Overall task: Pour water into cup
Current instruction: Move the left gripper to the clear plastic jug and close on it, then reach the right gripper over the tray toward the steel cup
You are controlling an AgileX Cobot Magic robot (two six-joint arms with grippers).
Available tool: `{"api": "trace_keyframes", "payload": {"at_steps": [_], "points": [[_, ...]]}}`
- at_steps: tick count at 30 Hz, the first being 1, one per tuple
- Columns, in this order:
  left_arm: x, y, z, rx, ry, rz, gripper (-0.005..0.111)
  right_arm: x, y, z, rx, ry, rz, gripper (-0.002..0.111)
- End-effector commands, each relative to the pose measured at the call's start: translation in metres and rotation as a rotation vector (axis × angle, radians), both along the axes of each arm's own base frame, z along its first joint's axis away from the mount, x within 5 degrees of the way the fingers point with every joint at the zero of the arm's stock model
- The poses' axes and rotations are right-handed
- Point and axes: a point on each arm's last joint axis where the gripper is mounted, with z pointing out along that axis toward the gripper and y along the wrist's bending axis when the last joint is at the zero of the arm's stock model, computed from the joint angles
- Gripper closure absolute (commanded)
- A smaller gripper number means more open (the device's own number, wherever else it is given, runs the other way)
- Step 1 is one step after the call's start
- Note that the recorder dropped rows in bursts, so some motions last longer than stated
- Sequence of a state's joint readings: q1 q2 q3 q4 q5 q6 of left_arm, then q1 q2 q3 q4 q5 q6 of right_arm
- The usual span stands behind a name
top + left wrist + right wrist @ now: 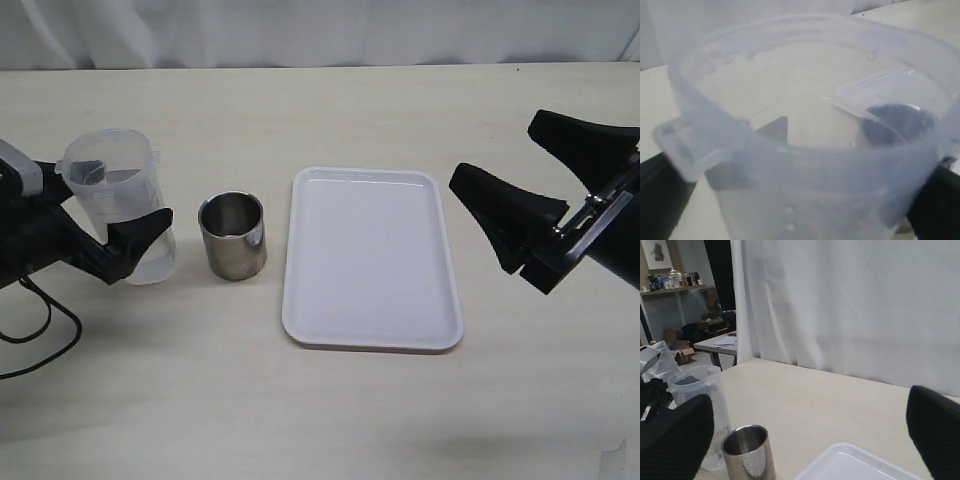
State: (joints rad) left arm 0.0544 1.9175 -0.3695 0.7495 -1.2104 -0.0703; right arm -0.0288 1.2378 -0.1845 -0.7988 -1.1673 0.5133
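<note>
Closest to the left wrist camera was the beaker [805, 150], upright on the table [320, 420] and filling that view, with a little clear water [152, 264] low inside it. Low over the table's left side, the left gripper [130, 200] pointed toward the middle. Its fingers [140, 240] were spread wide, one on either side of the beaker. A pale gap showed beside one finger in the wrist view, so they were released rather than clamped.

Just beside the beaker stood the cup [233, 238], upright, on the side away from the arm and apart from both fingers. Next to the cup lay the white tray [370, 176], near it but not touching.

On the tray's other side, the right gripper [492, 150] hung above the table and pointed toward the tray. Its fingers were wide apart and grasped nothing, well apart from the cup and beaker. A white curtain [840, 305] hung behind the table.
</note>
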Motion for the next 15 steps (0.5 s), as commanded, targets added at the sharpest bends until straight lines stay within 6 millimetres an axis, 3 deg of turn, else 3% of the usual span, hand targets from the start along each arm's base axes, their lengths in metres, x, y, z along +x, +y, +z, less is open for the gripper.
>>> {"api": "trace_keyframes", "payload": {"at_steps": [1,15], "points": [[0.0088,-0.0034,-0.0031,-0.033,0.009,-0.024,0.002,0.0003,-0.0001,0.001,-0.008,-0.017,0.004,0.011],[0.0147,-0.0033,-0.0005,-0.032,-0.013,-0.023,0.002,0.0007,0.0,-0.0027,-0.038,0.005,0.004,0.011]]}}
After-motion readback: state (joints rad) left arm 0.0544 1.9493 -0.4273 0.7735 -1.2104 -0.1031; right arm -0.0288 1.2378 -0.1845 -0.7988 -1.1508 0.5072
